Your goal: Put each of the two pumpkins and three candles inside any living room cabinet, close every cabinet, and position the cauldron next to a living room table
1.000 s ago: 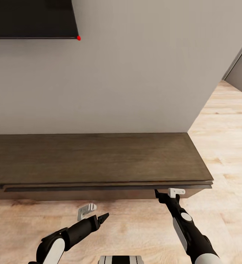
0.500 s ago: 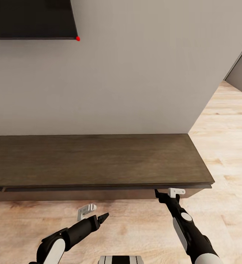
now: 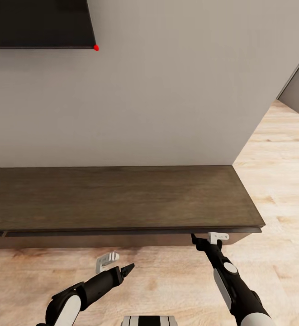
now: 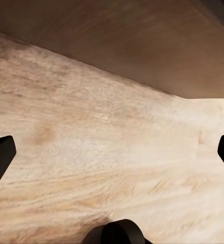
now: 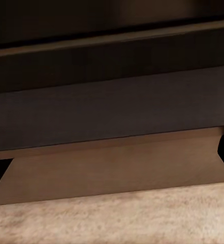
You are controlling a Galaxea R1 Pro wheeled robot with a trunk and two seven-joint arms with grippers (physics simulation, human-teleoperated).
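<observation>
Right end effector (image 3: 206, 237) meets the cabinet (image 3: 122, 197) front edge.

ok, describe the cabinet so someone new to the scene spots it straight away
Start at the plain grey wall facing the robot, with the corner of a black screen mounted high on it. Along the wall's foot, on the pale wood floor, runs the cabinet: long, low and dark brown, the one piece of furniture there, with the right claw at its front edge.
</observation>
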